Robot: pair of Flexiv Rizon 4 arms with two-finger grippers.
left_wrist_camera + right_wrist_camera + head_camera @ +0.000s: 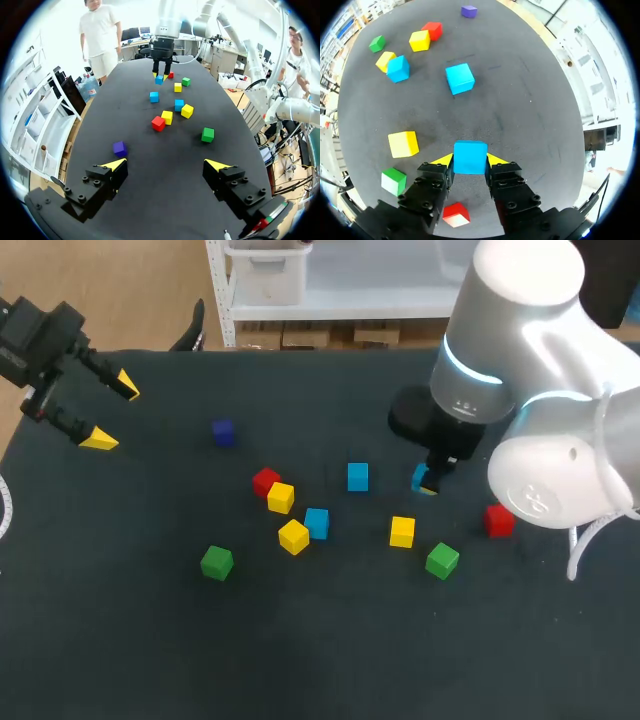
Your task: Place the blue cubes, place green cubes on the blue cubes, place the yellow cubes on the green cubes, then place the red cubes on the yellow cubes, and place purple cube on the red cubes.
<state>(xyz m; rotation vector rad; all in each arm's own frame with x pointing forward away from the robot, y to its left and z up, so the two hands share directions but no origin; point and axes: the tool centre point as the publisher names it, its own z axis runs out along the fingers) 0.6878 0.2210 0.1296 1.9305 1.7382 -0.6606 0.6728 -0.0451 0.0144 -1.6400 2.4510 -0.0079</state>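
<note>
Blue cube [470, 156] sits between the yellow tips of the right claw [470, 161], with a finger pressed on each side: pinched. It hangs just above the table. The right arm comes in from the right, claw pointing down over the far middle of the table.

Left claw [166, 165] is spread wide, holding nothing and touching nothing. It hangs near the far left corner of the table, well apart from every cube. The purple cube [119, 148] is the nearest thing ahead of it.

Loose cubes, all lying singly on the dark table top:
- second blue cube [357, 476], near the pinched one, on its left
- third blue cube [317, 522], touching a yellow cube [293, 536]
- red cube [265, 480], touching a second yellow cube [281, 497]
- third yellow cube [402, 531], near a green cube [442, 559]
- second red cube [499, 520], close under the right arm
- second green cube [216, 562], alone towards the near left
</note>
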